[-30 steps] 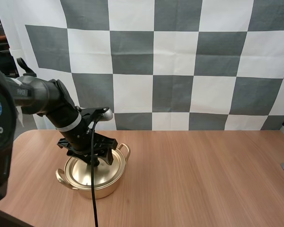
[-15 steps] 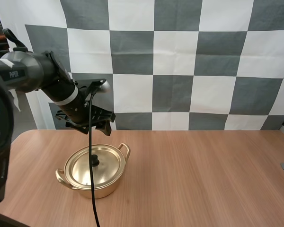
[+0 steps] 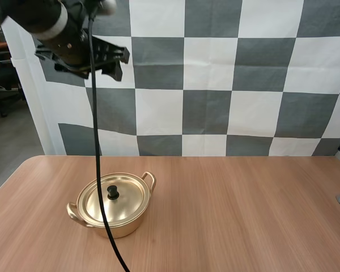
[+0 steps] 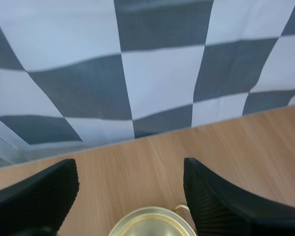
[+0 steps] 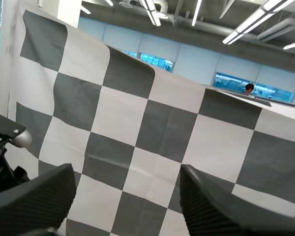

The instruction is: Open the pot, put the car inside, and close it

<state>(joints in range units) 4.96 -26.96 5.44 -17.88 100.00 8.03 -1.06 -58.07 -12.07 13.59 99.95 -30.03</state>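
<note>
- High view: a gold-coloured pot is seen standing upright on the wooden table, on the left side and well back from the front edge.
- The lid is seated flat on the pot, so the pot is closed. A black knob stands at the lid's centre.
- Two loop handles are seen on the pot's rim, one at the back right and one at the front left.
- The left gripper is held high above the table, up and to the left of the pot and well apart from it. Neither the pot nor the lid is touched by it.
- Left wrist view: the left gripper's two black fingers are spread wide, with their ribbed inner faces turned to each other. Nothing is pinched between them.
- Between those fingers and far below them, the rim of the lid is seen, with one handle beside it and bare table wood around it.
- Right wrist view: the right gripper is also spread. Its two fingers stand well apart with their ribbed faces turned inward, and nothing is gripped between them.
</note>
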